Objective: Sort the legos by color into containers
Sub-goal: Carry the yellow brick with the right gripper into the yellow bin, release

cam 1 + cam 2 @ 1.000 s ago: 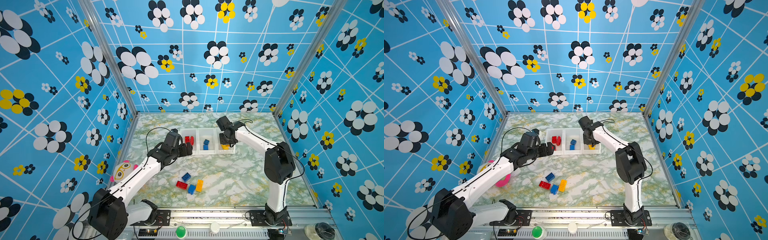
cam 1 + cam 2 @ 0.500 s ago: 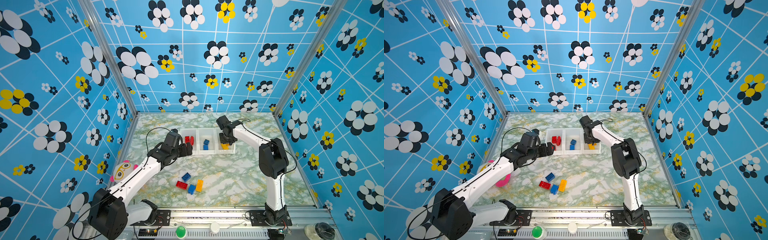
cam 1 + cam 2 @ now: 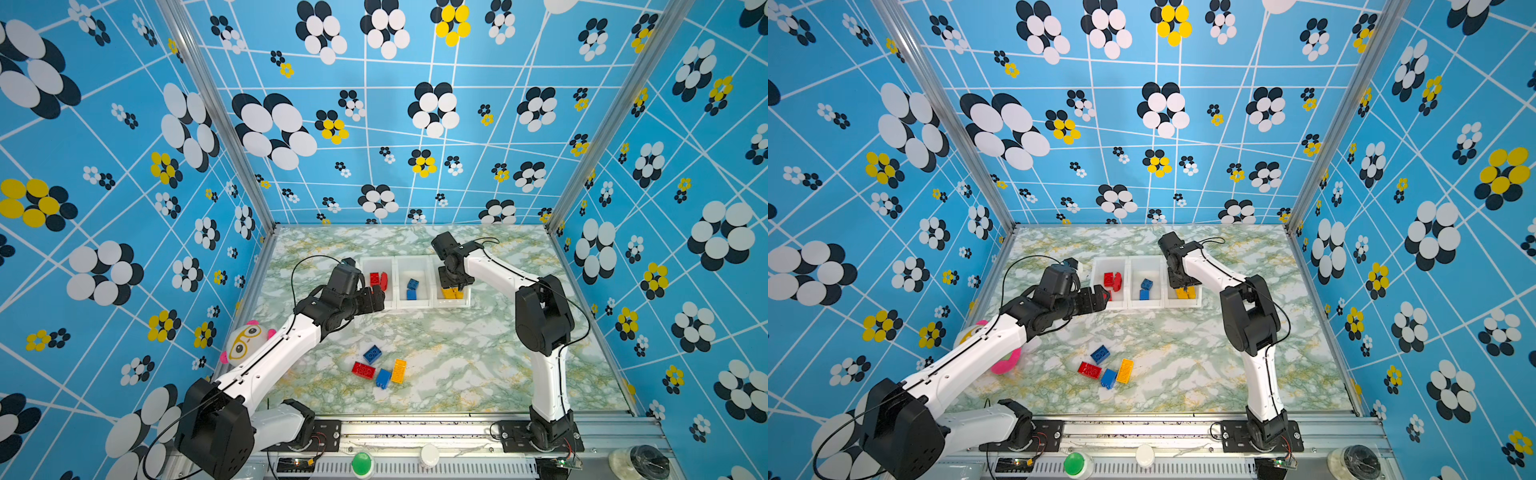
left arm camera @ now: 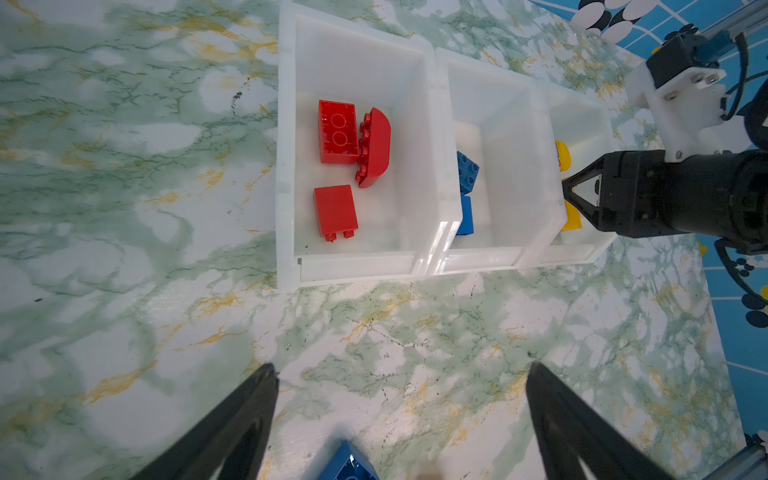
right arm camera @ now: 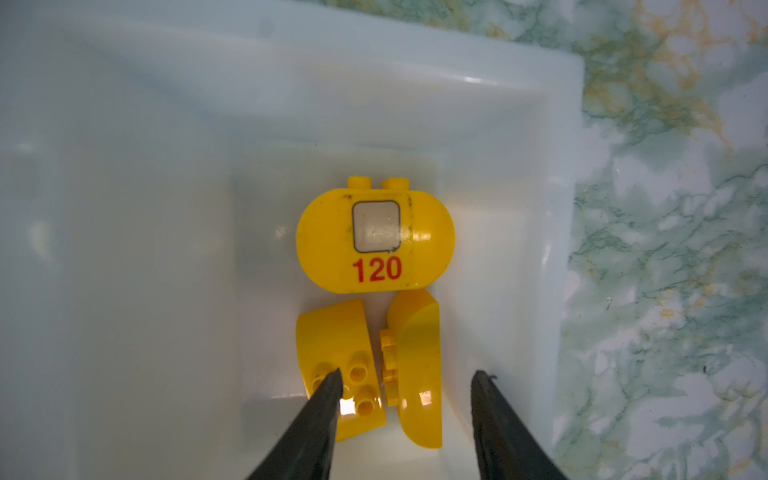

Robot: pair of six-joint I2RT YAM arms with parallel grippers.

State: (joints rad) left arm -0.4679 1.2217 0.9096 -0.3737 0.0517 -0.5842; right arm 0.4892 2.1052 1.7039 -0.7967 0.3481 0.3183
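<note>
At the far left of both top views a plush toy (image 3: 245, 338) lies at the edge of the table (image 3: 457, 365), partly under the left arm (image 3: 282, 349). The left gripper (image 4: 401, 368) hangs over bare table just in front of the red bin (image 4: 286, 166). Its jaws are spread wide and hold nothing, and both fingers (image 4: 232, 428) are clear of everything in the wrist view. Nearer the front rail, four legos (image 3: 1089, 370) lie loose in a tight cluster. They are a blue brick (image 3: 372, 354), a red brick (image 3: 363, 370), a second blue brick (image 3: 383, 378) and a yellow brick (image 3: 399, 370); the last two touch or nearly touch (the top views are too small to settle it). Toward the back, the three bins (image 3: 414, 304) stand joined in a row. The red bin holds an upturned red block (image 4: 337, 132) touching a curved red piece (image 4: 376, 147), and apart from them a red block on its side (image 4: 334, 210). The blue bin (image 4: 498, 124) holds two blue pieces (image 4: 467, 170), one against the other, partly hidden by the wall. The right gripper (image 5: 407, 374) reaches down into the yellow bin (image 5: 124, 208) with its jaws parted, gripping nothing. Three yellow pieces rest on that bin's floor. A rounded piece (image 5: 374, 237) marked 120 lies beyond the fingers (image 5: 307, 428). A studded wedge (image 5: 332, 332) sits under one fingertip. A curved piece (image 5: 417, 332) lies between the fingers with a gap on either side. The right arm (image 3: 544, 374) rises from the front rail at the right.
</note>
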